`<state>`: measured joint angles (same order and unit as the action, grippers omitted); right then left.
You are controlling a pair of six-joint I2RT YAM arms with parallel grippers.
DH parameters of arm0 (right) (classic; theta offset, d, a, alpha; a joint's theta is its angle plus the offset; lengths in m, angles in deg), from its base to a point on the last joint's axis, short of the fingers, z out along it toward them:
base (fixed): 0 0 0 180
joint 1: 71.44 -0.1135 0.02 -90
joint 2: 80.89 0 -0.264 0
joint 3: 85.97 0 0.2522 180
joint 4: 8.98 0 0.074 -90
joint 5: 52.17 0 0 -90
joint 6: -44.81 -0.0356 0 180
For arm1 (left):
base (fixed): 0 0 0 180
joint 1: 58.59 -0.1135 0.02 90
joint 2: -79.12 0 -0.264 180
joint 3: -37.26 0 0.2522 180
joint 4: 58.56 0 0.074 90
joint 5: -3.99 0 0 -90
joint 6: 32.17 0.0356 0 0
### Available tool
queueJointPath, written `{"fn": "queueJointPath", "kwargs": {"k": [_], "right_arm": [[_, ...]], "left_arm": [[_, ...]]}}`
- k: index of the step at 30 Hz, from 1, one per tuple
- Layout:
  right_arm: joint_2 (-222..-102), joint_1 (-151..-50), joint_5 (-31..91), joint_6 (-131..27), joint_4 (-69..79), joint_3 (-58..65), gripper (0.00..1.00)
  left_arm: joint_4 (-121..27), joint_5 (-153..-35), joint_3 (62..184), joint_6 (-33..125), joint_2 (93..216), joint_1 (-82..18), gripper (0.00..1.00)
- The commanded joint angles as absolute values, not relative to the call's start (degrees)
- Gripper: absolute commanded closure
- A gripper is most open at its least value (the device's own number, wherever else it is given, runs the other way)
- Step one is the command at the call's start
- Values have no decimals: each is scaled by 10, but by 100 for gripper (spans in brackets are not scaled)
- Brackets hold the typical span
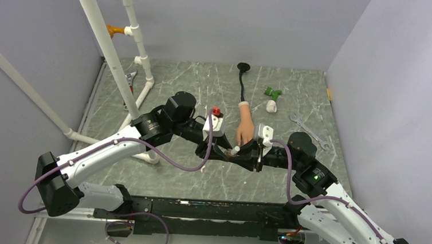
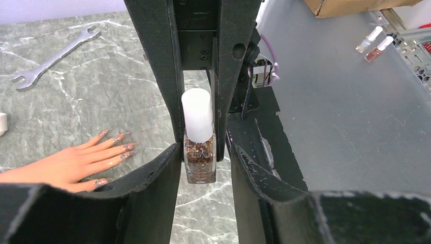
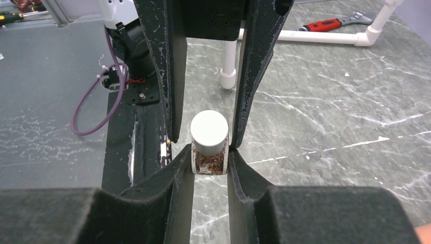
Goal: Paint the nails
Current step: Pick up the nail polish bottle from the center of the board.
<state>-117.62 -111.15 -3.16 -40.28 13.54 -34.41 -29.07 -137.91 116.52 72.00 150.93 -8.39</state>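
The nails are at the tips of the rubber hand, which lies flat on the gray table. They look sparkly with brown paint, so the painting seems mostly done. The nail polish bottle is held in the air, well above the table and the rubber hand. Its white cap is on.

The right claw pinches the glass of the bottle from both sides. The left claw sits around the same bottle. Its fingers stand a bit wider, with small gaps, so it looks open and not holding.

The step now seems to be passing the bottle from the right claw to the left. To do it well, the right claw should open enough and back straight off, away from the rubber hand, so it does not bump the cap. The left claw should pinch firmly and hold the bottle straight up. Neither arm should brush the nails, since the paint may be wet.
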Motion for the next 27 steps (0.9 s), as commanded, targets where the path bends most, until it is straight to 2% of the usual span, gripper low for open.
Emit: {"fn": "queueJointPath", "kwargs": {"k": [1,19,22,24,26,27], "right_arm": [[-1167,-1115,-54,-413,52,-335,100],[-1143,-1115,-63,-441,-11,-360,100],[-1144,-1114,-62,-459,-36,-367,100],[-1144,-1114,-63,-473,-50,-371,100],[-1143,-1115,-60,-480,-60,-374,100],[-1142,-1115,-56,-484,-64,-375,100]], "left_arm": [[-288,-1377,1174,724,1502,-79,55],[-302,-1370,1172,703,1501,-78,60],[-301,-1367,1172,705,1499,-78,70],[-300,-1363,1173,705,1499,-78,81],[-297,-1362,1175,706,1500,-78,99],[-295,-1363,1175,706,1501,-78,100]]}}
